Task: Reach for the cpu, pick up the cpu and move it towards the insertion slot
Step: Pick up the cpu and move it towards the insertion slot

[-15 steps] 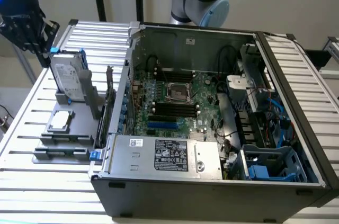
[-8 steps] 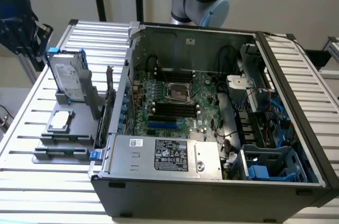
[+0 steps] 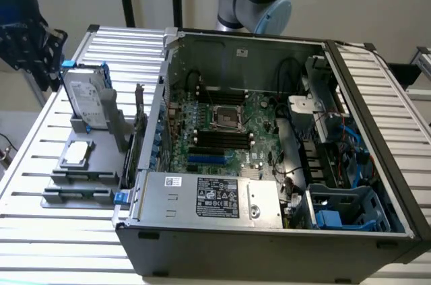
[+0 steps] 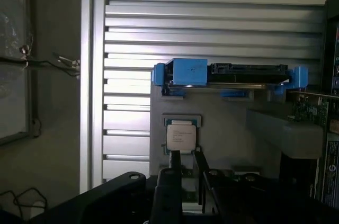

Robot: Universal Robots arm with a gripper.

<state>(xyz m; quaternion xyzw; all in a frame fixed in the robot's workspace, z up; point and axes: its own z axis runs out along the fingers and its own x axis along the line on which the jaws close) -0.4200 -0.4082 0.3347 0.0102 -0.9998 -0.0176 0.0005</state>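
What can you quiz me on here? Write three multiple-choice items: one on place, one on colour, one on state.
1. The cpu lies:
A. on the grey holder, at the exterior view's left of the case
B. inside the case
C. on the floor

2. The hard drive has clips that are:
A. red
B. yellow
C. blue

3. The cpu is:
A. lifted in the air
B. lying flat, apart from the gripper
C. standing on edge

Answers:
1 A: the exterior view shows it on the holder beside the case.
2 C: the wrist view shows blue clips at the drive's ends.
3 B: the wrist view shows it flat on the holder, beyond the gripper.
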